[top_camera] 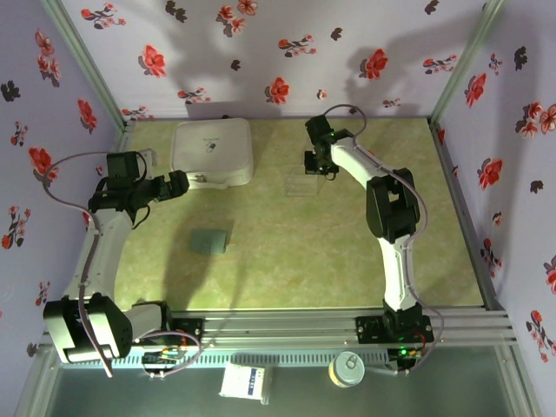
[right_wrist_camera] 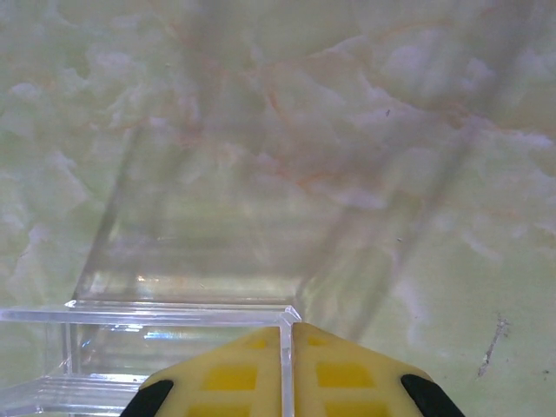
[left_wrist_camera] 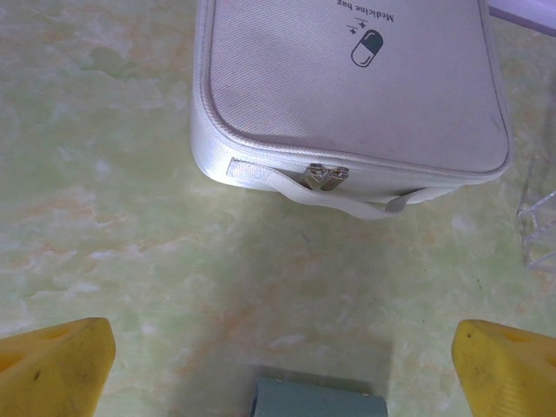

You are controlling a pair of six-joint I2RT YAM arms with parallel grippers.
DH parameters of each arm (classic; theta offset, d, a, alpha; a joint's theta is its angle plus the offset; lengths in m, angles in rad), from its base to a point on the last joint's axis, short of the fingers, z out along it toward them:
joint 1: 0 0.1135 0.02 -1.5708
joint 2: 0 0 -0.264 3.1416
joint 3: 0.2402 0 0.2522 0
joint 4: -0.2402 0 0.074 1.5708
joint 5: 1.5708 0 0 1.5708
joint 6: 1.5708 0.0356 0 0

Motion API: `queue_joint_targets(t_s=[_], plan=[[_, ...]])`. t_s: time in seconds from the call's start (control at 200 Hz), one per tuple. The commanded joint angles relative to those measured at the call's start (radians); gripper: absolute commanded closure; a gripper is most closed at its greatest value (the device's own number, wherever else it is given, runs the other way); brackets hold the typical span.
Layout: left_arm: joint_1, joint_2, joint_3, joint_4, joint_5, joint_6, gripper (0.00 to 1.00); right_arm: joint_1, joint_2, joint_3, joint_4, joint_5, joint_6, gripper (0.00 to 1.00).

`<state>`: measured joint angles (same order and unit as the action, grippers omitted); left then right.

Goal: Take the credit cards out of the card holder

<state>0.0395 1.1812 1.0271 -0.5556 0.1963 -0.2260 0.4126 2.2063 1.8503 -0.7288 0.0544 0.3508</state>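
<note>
The right gripper (top_camera: 314,167) is clamped on the tray (top_camera: 300,184). In the right wrist view its two yellow fingers (right_wrist_camera: 234,378) press together on either side of one thin clear upright wall of the tray (right_wrist_camera: 174,306). That wall runs straight down the line where the pads meet, at the right gripper's (right_wrist_camera: 289,347) tip. The tray is transparent, and the green marbled surface (right_wrist_camera: 261,104) shows through it. From above, it sits on the far half of the surface (top_camera: 347,252), right of centre.

The left gripper (top_camera: 181,184) is spread wide and holds nothing. In the left wrist view its yellow fingertips (left_wrist_camera: 52,365) stand at opposite near corners, with bare surface (left_wrist_camera: 130,217) across the gap where the left gripper (left_wrist_camera: 280,360) opens. From above, it is on the left side, just beside the near left corner of the bag (top_camera: 213,148).

The card holder (top_camera: 208,241) lies flat on the surface, left of centre. It is nearer than the bag and apart from it, and well apart from the tray. In the left wrist view only its far edge (left_wrist_camera: 317,401) shows, grey-blue, at the near border between the fingertips. I cannot tell whether it is open or closed.

The bag (left_wrist_camera: 347,95) is white, square and round-cornered. It is printed "Medicine bag" with a capsule mark, and its two metal zip pulls (left_wrist_camera: 326,175) meet above a strap (left_wrist_camera: 347,201) on its near side. A corner of the tray (left_wrist_camera: 540,226) shows to the right of the bag.
</note>
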Motion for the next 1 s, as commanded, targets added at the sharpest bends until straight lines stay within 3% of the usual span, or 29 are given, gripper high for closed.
queue_joint_targets(t_s=[0.0,0.995], plan=[[0.008,0.008,-0.009,-0.018,0.022,-0.003,0.0,0.008,0.023,0.038,-0.017,0.027,0.029,0.89],[0.007,0.024,-0.004,-0.021,0.02,-0.029,0.0,0.009,-0.067,0.029,-0.036,0.046,0.044,0.78]])
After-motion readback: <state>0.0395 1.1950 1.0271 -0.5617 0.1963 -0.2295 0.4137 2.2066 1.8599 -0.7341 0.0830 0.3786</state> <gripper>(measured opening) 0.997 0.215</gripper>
